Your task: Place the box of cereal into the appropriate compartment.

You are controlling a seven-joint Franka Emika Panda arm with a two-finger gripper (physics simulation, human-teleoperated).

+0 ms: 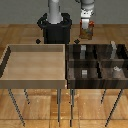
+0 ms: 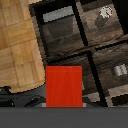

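— Wooden flooring runs under everything we see from the exterior view, and on thin legs stand the large light-wood tray (image 1: 35, 64) at that view's left and the four-part dark bin (image 1: 70, 65) at its right. Why do we hang so high?

— Because we carry the box of cereal (image 1: 87, 30) in the gripper (image 1: 86, 28), lifted well above the bin's far edge, so it can pass over the walls without knocking them. The fingers close on the box from above; it hangs upright beneath the claw.

— And where should it go?

— We judge the appropriate compartment (image 1: 116, 52) to be the far section at the exterior view's right, where a tall pale grey slab (image 1: 114, 48) stands. The near section with a small grey cube (image 1: 84, 73) is not ours, nor is the light tray.

— So we are not over it yet?

— No. The box sits nearer the bin's middle divider, so a sideways move toward that view's right seems needed before lowering.

— Now the wrist view?

— There the box (image 2: 64, 86) fills the foreground as a bright red face, pinned between our fingers, with the bin's cross-shaped dividers (image 2: 86, 47) spread below it. We see a pale slab (image 2: 56, 16) lying in one section and small pale things in two others. Which section lies directly under the box we cannot tell.
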